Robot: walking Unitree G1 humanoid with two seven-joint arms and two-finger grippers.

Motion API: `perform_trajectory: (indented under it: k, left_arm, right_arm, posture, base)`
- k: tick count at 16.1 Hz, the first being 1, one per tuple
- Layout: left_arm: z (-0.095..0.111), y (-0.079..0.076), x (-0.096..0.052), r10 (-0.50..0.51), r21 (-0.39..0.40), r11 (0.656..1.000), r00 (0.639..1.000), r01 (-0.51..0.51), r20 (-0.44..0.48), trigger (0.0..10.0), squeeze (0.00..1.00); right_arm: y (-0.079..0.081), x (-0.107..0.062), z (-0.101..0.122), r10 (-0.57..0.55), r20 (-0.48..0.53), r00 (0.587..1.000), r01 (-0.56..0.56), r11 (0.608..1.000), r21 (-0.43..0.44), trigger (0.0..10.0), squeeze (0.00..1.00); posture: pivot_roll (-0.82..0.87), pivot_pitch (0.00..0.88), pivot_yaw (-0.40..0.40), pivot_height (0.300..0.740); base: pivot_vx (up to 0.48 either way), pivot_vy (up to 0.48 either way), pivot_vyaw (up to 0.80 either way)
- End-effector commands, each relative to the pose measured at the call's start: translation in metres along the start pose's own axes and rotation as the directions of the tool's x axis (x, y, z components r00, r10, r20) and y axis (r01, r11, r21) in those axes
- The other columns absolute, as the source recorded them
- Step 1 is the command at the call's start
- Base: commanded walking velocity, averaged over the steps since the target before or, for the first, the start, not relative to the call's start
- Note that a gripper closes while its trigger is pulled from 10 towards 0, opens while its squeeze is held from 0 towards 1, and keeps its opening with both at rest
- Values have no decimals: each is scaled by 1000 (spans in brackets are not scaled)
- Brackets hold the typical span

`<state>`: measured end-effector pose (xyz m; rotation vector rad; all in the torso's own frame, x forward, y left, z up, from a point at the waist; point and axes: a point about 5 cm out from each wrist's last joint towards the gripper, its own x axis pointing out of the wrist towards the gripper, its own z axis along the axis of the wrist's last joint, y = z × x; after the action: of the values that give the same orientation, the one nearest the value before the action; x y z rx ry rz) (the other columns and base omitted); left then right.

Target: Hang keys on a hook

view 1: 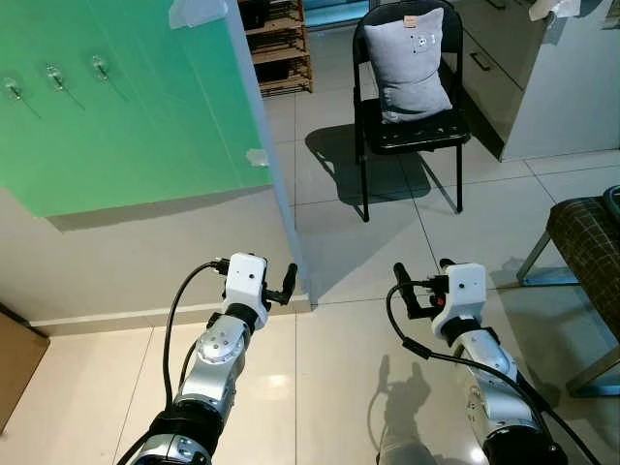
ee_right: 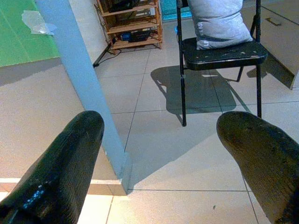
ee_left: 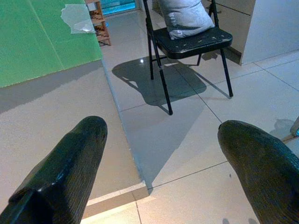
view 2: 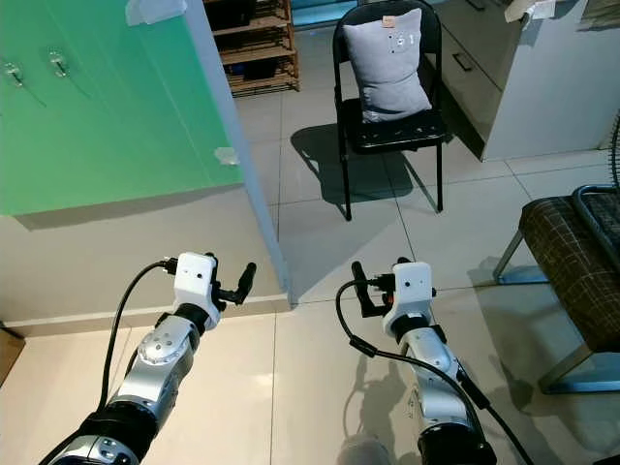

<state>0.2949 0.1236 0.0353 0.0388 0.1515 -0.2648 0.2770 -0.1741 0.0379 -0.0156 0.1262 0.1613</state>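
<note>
Three hooks [view 1: 55,77] (two in right eye) on green panel [view 1: 126,116]

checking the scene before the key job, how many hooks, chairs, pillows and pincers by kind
hooks: 3
chairs: 1
pillows: 1
pincers: 2, left pincer, right pincer, both open
total: 7

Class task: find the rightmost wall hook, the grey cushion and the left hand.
rightmost wall hook [view 1: 99,66], left eye view, its base.
grey cushion [view 1: 411,60], left eye view, front face.
left hand [ee_left: 161,161], left wrist view, between fingertips.
</note>
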Motion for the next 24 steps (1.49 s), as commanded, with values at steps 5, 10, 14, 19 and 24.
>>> perform_trajectory:
  k: [5, 10, 14, 19, 24]
  left_arm:
    - [1, 4, 1, -5, 21, 1000, 1000, 5, -1, 10000, 0]
    - [0, -1, 2, -27, 44, 999, 1000, 28, -15, 10000, 0]
    - [0, -3, 3, -35, 51, 998, 999, 36, -18, 10000, 0]
    - [3, 0, 0, 3, 30, 1000, 999, -4, 34, 10000, 0]
    - [-20, 5, -26, 42, -10, 999, 999, -42, 10, 10000, 0]
  right_arm:
    - [4, 1, 1, 18, 0, 1000, -18, 1000, 3, 10000, 0]
    - [5, -2, 0, 21, 7, 1000, -21, 1000, 19, 10000, 0]
    - [6, -2, 0, 26, 11, 1000, -26, 999, 19, 10000, 0]
    - [2, -6, 7, 10, 51, 999, -11, 1000, 6, 10000, 0]
    - [-5, -5, 27, 54, 100, 994, -49, 997, -53, 10000, 0]
  posture:
    - [-388, 0, 217, 740]
    - [-390, 0, 217, 740]
    - [-391, 0, 215, 740]
    - [-396, 0, 205, 740]
    - [-376, 0, 157, 740]
  base:
    - [0, 0, 0]
    - [0, 0, 0]
    - [0, 0, 0]
    - [0, 0, 0]
    - [0, 0, 0]
